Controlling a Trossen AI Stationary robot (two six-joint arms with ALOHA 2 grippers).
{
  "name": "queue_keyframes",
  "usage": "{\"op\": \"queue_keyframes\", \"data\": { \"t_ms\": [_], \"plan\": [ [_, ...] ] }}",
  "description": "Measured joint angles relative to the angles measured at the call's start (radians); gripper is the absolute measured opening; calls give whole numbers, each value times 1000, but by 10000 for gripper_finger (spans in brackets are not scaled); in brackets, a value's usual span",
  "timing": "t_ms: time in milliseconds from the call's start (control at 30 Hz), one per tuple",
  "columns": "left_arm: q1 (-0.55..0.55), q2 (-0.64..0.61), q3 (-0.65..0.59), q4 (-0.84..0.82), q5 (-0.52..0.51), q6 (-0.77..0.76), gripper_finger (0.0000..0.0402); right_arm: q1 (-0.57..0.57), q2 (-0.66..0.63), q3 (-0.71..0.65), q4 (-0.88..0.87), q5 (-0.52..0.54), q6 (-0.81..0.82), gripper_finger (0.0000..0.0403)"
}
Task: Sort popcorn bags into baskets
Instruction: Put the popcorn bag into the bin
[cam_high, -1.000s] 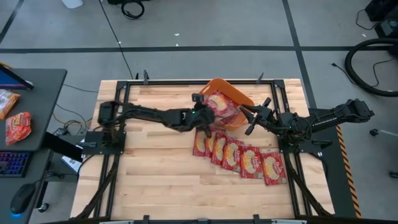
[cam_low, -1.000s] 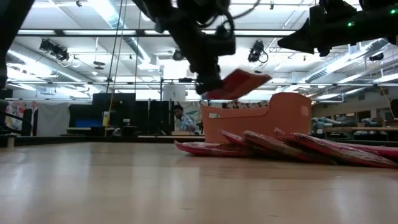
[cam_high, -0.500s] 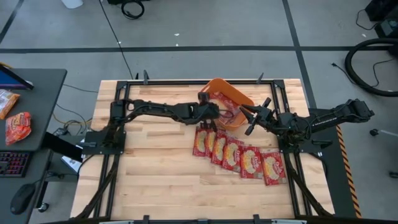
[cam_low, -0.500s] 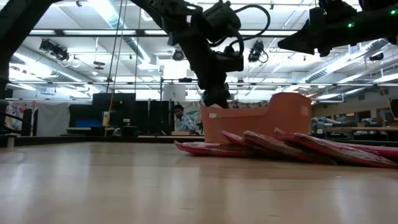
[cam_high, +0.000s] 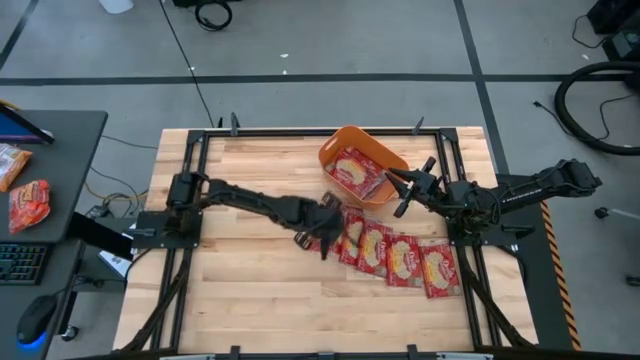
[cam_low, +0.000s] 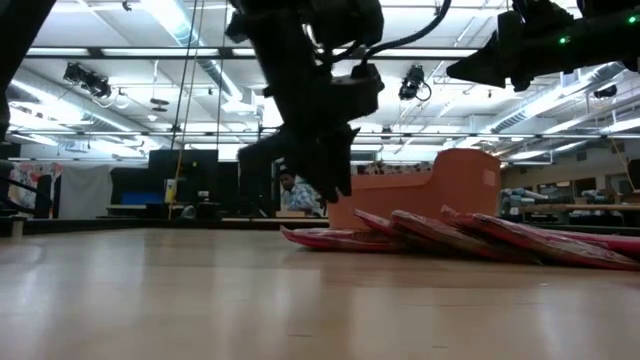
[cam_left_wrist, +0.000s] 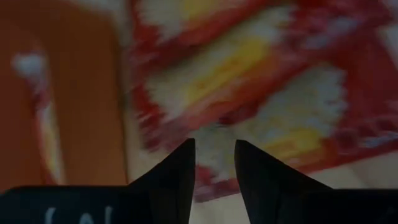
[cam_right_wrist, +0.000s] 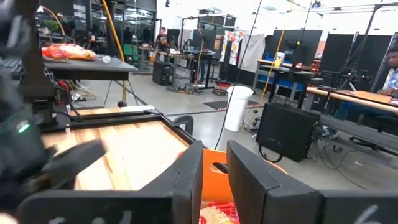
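Observation:
Several red popcorn bags (cam_high: 385, 252) lie overlapping in a row on the wooden table, right of centre (cam_low: 450, 235). More bags (cam_high: 355, 170) lie inside the orange basket (cam_high: 335, 147) at the far middle. My left gripper (cam_left_wrist: 214, 158) hovers open just above the row's left end (cam_high: 325, 240), with nothing between its fingers. My right gripper (cam_high: 398, 194) waits in the air beside the basket's right wall, open and holding nothing (cam_right_wrist: 214, 168).
A dark side table (cam_high: 60, 150) left of the workbench carries two more red packets (cam_high: 28, 203). Black frame rails (cam_high: 190, 240) run along the table's left and right sides. Bare wood lies on the near and left parts of the table (cam_high: 250, 290).
My left gripper carried a bag up over the basket and let it go there; the bag now lies in the basket. The gripper then swung back toward the near edge and came down over the left end of the row.

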Motion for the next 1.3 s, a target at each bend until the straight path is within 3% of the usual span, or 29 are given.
{"op": "queue_keyframes", "data": {
  "t_ms": [300, 467, 633, 833, 1000, 1133, 1300],
  "plan": [
    [-88, 1, -202, 386, -122, 400, 118, 0, 0, 0, -1, 0, 2, 77],
    [-79, 1, -261, 536, -130, 463, 118, 0, 0, 0, -1, 0, 1, 77],
    [-57, 1, -266, 548, -121, 444, 95, 0, 0, 0, -1, -1, 0, 77],
    [-54, 2, -266, 547, -121, 417, 12, 0, 0, 0, -1, -1, 0, 77],
    [-66, -55, -266, 470, -150, 396, 7, 0, 0, 0, -5, -1, 0, 77],
    [-66, -163, -266, 348, -185, 331, 4, 0, 0, 0, -10, 0, 0, 77],
    [-57, -306, -265, 327, -244, 239, 3, 0, 0, 0, -3, 0, 1, 77]
  ]
}}
